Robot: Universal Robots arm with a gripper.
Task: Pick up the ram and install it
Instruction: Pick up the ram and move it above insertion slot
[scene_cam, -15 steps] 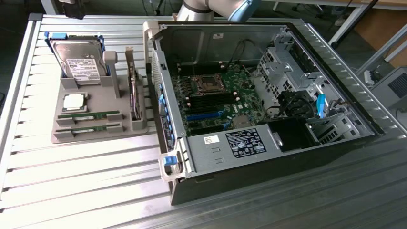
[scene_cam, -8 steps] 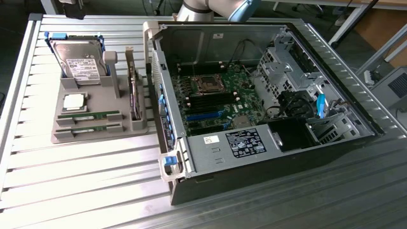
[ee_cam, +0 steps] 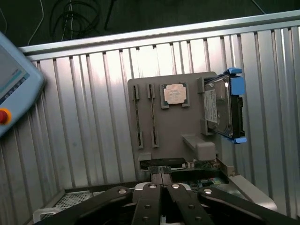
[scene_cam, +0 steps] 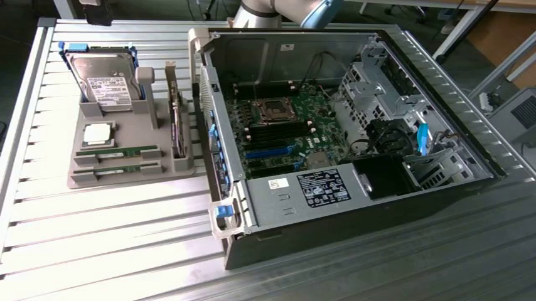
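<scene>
Two ram sticks lie side by side in slots of a grey holder (scene_cam: 100, 179), one (scene_cam: 117, 152) just behind the other (scene_cam: 117, 169). In the wrist view the same two ram sticks (ee_cam: 137, 117) (ee_cam: 153, 115) show as thin dark strips on the holder (ee_cam: 168, 131). My gripper (ee_cam: 161, 172) hangs above the holder, with its fingers (ee_cam: 151, 194) pressed together and nothing between them. The open computer case (scene_cam: 469, 135) shows its motherboard (scene_cam: 314, 119) with black memory slots (scene_cam: 272, 135).
The holder also carries a silver processor (scene_cam: 98, 133), a hard drive (scene_cam: 105, 81) with blue clips and an upright expansion card (scene_cam: 177, 125). A teach pendant (ee_cam: 14, 79) lies at the table's edge. The arm (scene_cam: 280, 9) reaches in behind the case. The table (scene_cam: 109, 251) is ribbed metal.
</scene>
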